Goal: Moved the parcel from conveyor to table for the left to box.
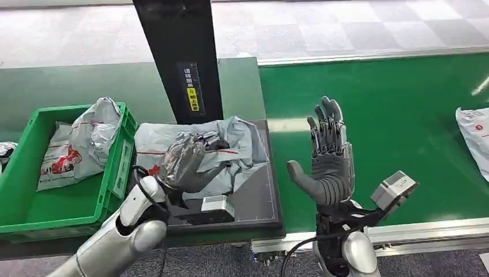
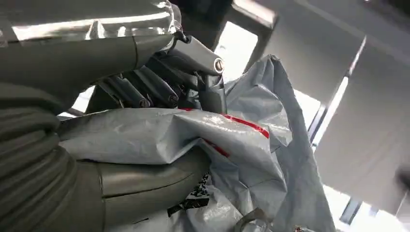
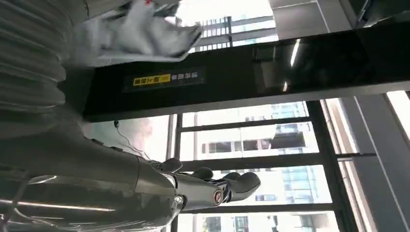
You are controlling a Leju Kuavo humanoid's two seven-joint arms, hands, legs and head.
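Parcel [image 1: 230, 144] lies on counter [image 1: 259, 202], off belt [image 1: 392, 115], at 9 o'clock from my empty, spread right hand [image 1: 328, 161]. My left hand [image 1: 184, 161] grasps it; transfer to crate [image 1: 17, 225] at 9 o'clock remains.

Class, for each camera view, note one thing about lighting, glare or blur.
Head view: even light, sharp; the green belt carries a pale sheen. Left wrist view: bright window behind, glare on the grey parcel. Right wrist view: backlit windows darken the right hand; the near parcel is blurred.
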